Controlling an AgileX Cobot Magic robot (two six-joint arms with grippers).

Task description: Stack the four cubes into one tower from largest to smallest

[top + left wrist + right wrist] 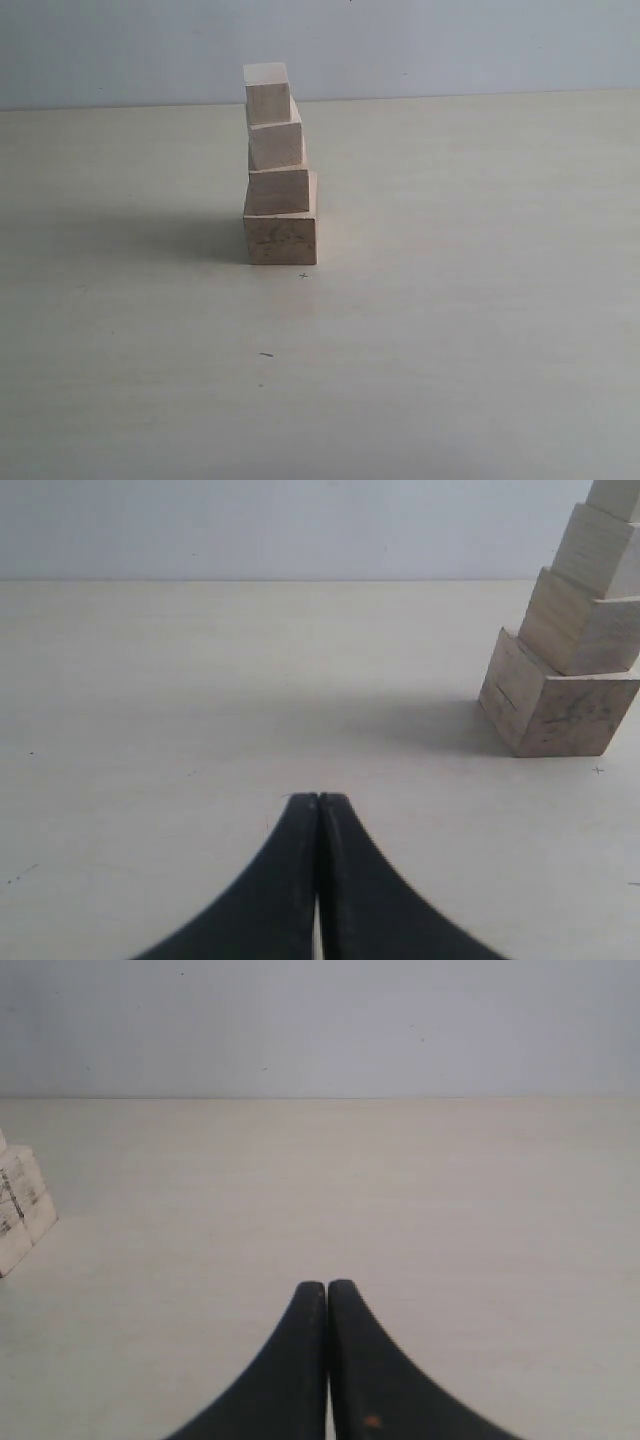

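The tower (277, 170) of four pale wooden cubes stands near the middle of the table in the exterior view. The largest cube (281, 239) is at the bottom, then a smaller one (278, 190), a third (275, 143) and the smallest (266, 93) on top, leaning slightly left. In the left wrist view the tower (572, 650) rises at the frame's edge, apart from my left gripper (318, 798), which is shut and empty. My right gripper (326, 1284) is shut and empty too; only a corner of a cube (22, 1205) shows in its view. Neither arm appears in the exterior view.
The pale tabletop (450, 330) spreads wide around the tower, with a grey wall (450, 45) behind its far edge. Small dark marks (266, 354) dot the surface in front of the tower.
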